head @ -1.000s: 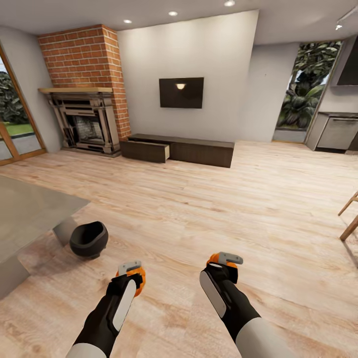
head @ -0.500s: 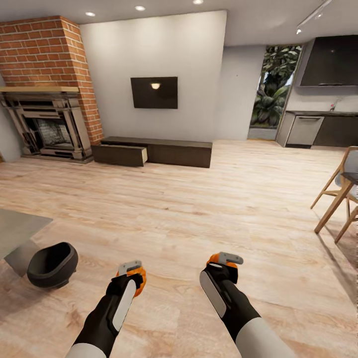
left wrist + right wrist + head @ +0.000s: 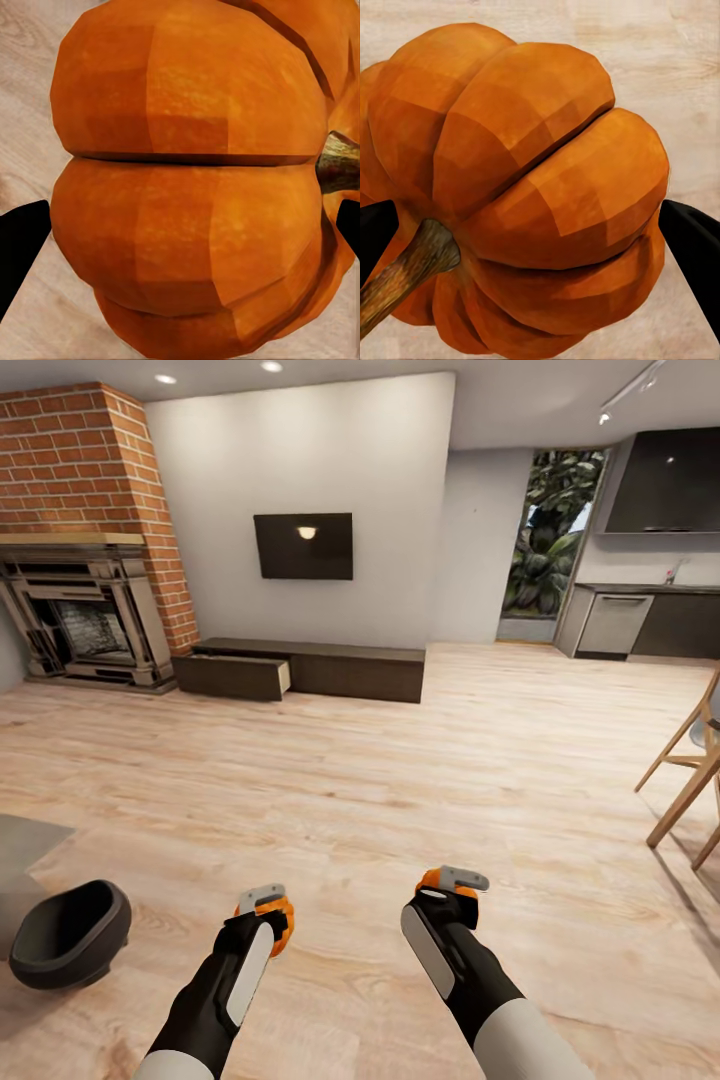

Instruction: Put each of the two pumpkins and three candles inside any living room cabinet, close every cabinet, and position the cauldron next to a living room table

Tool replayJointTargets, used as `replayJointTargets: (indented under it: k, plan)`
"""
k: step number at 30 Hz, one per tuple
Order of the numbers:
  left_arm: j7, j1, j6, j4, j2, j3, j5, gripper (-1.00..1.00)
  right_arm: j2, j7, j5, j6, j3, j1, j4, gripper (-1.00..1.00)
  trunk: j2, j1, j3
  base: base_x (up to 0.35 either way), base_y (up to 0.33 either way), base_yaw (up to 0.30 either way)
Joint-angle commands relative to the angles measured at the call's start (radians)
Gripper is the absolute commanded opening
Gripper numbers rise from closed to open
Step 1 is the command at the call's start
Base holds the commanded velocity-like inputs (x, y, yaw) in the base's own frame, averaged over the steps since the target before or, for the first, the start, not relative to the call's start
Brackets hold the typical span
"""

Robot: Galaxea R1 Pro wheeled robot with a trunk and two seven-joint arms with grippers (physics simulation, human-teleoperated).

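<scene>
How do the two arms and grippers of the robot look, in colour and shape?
Both arms have pale grey-white forearm sleeves, then black wrist sections with a long light-grey oval panel. The left gripper and the right gripper end in black fingers. No cables or markings are visible.

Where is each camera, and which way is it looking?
Head view: up on the head, facing the cabinet across the floor; both arms show, left hand, right hand.
Left wrist view: by the left hand, looking at its pumpkin; dark fingertips.
Right wrist view: same, right pumpkin.
Shared: the pumpkins.
</scene>
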Motion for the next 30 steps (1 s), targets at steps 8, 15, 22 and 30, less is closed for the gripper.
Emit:
replayJointTargets:
  k: [8,15,22,30]
  plan:
    - [0.011,-0.001,0.002,-0.001,0.0,-0.001,0.006,-1.0,0.0,-0.006,-0.002,-0.01,0.003,0.001,-0.003,-1.0,0.0,0.0,-0.001,0.35,0.0,-0.028]
    - [0.011,-0.001,0.002,-0.001,0.0,-0.001,0.006,-1.0,0.0,-0.006,-0.004,-0.011,0.003,0.001,-0.003,-1.0,0.0,0.0,-0.001,0.35,0.0,-0.195]
    - [0.01,-0.001,0.002,-0.001,0.0,-0.001,0.006,-1.0,0.0,-0.006,-0.005,-0.011,0.003,0.001,-0.003,-1.0,0.0,0.0,-0.001,0.35,0.0,-0.015]
    - [0.009,-0.001,0.001,0.001,0.0,-0.001,0.006,-1.0,0.0,-0.006,-0.007,-0.012,0.002,0.001,-0.003,-1.0,0.0,0.0,-0.001,0.35,0.0,-0.098]
